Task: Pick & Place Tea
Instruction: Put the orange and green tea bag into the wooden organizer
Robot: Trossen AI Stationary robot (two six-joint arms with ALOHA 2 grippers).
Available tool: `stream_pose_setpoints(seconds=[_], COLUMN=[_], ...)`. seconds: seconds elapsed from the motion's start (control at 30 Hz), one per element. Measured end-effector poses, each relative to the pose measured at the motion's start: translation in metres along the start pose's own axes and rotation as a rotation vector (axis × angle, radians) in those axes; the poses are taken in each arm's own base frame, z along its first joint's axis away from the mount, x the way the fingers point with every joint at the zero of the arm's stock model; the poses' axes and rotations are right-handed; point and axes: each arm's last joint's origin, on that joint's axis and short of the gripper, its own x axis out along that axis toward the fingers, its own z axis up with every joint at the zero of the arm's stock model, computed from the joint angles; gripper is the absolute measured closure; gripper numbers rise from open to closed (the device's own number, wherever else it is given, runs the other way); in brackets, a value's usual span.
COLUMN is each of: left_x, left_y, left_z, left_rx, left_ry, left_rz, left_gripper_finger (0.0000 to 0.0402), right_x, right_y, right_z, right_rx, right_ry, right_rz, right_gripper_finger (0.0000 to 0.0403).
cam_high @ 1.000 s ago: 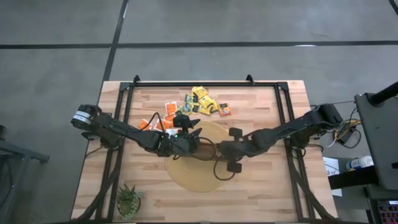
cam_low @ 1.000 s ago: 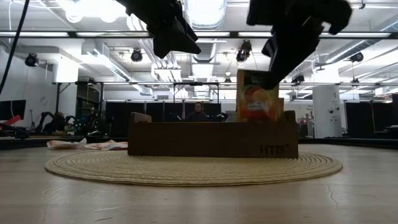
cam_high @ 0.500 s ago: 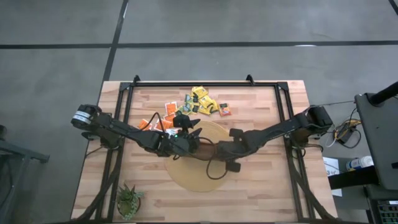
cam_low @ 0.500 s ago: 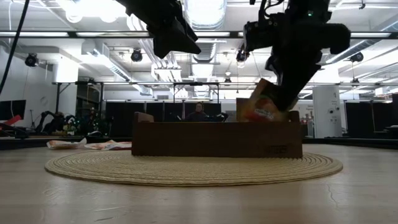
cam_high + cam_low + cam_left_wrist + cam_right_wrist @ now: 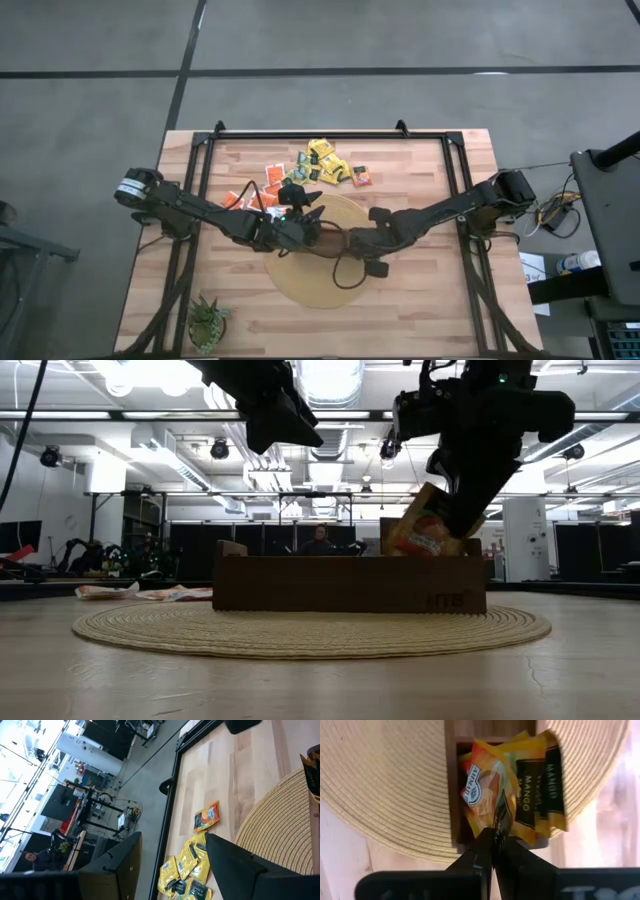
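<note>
The tea lies as loose orange and yellow sachets (image 5: 322,165) on the far part of the table, also seen in the left wrist view (image 5: 187,867). A long brown box (image 5: 350,585) stands on a round woven mat (image 5: 310,628). My right gripper (image 5: 352,243) is over the box's right end, shut on an orange sachet (image 5: 425,532). That end compartment holds other sachets printed MANGO (image 5: 545,785). My left gripper (image 5: 305,205) hangs open above the mat's far left part, with nothing between its fingers (image 5: 235,865). My right gripper pinches the orange sachet by its upper edge (image 5: 492,822) between its two shut fingers. The fingers come from above, pointing steeply down. The sachet hangs tilted below them, its lower end (image 5: 405,548) down behind the box's wall, in the end compartment beside the other sachets.
A small green potted plant (image 5: 207,322) stands at the near left corner. A black metal frame (image 5: 330,133) runs along the table's far edge and sides. One orange sachet (image 5: 206,816) lies apart from the heap. Bare wood shows near the front edge.
My right gripper has sunk toward the box's right end, shifted toward the table's right and tipped to point more steeply down. The orange sachet, upright above the box before, now leans over with its lower end in the compartment.
</note>
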Motion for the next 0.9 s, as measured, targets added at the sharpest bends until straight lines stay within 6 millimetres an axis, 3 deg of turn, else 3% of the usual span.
stream_pose_setpoints(seconds=[0.3,0.7,0.9], left_x=[0.000,0.000,0.000], left_y=[0.000,0.000,0.000], left_z=[0.000,0.000,0.000], left_rx=[-0.003,-0.003,-0.003], left_ry=[0.000,0.000,0.000], left_rz=[0.000,0.000,0.000], left_gripper_finger=[0.0187,0.0187,0.0187], right_x=[0.001,0.000,-0.019], right_y=[0.001,0.001,-0.006], right_z=[0.002,0.003,0.006], right_rx=[-0.048,-0.061,-0.053], right_ry=[-0.024,-0.040,-0.035], right_rz=[0.007,-0.022,-0.180], right_gripper_finger=[0.0385,0.0284,0.0253])
